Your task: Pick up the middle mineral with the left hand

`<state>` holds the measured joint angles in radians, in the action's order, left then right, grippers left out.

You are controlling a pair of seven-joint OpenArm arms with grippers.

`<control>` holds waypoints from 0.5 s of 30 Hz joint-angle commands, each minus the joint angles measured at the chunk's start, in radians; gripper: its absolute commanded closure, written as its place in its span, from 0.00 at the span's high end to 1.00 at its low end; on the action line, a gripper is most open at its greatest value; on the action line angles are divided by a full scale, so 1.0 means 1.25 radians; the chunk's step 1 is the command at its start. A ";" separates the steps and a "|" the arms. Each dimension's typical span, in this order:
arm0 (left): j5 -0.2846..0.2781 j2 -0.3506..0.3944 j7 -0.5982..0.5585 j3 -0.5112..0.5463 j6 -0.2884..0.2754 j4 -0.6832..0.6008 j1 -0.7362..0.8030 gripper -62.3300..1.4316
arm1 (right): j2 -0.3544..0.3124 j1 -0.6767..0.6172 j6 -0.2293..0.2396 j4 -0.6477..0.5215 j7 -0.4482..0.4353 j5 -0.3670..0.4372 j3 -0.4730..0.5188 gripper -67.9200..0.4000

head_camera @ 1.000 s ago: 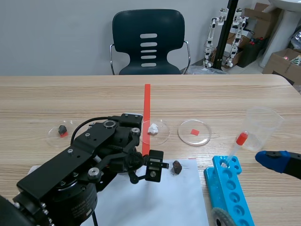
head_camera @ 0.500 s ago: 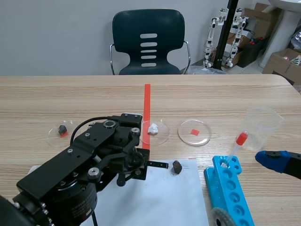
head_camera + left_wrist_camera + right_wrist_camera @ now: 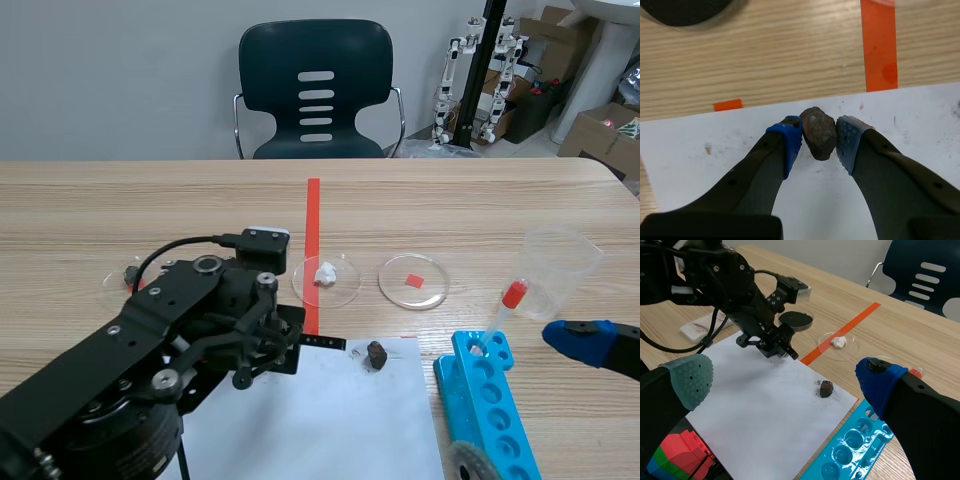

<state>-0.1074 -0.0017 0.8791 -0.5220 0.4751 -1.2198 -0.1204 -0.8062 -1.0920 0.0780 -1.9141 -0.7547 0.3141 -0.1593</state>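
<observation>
Two grippers are in view. The left gripper is closed on the mineral, with one pad against each of its sides. It holds the mineral over the white paper, which lies at the near edge of the surface. Whether the mineral touches the paper cannot be told.

A dark stone rests on the paper toward its far right corner, apart from the left gripper. A blue rack lies just beside the paper, toward the near right corner of the surface, with a red-capped dropper standing in it. The right gripper stands wide at the right edge, holding nothing.

A clear cup stands behind the rack. Three clear dishes lie in a row farther out:
- The left dish holds a dark piece.
- The middle dish holds a white lump.
- The right dish lies over a red mark.

A chair stands beyond the far edge.
</observation>
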 commanded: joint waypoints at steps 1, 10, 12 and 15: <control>0.002 0.015 -0.020 0.006 0.002 -0.065 0.021 0.20 | 0.000 0.007 0.000 -0.016 -0.013 0.003 0.002 0.87; 0.002 0.122 -0.146 0.007 0.002 -0.317 0.170 0.20 | 0.000 0.007 0.000 -0.016 -0.013 0.003 0.002 0.87; 0.002 0.149 -0.184 0.007 0.001 -0.360 0.204 0.20 | 0.000 0.007 0.000 -0.016 -0.013 0.003 0.002 0.87; 0.003 0.189 -0.258 0.012 0.001 -0.412 0.260 0.20 | 0.000 0.007 0.000 -0.016 -0.013 0.003 0.002 0.87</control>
<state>-0.1066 0.2291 0.5804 -0.5156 0.4751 -1.7275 0.1936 -0.8062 -1.0920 0.0780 -1.9141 -0.7547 0.3138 -0.1593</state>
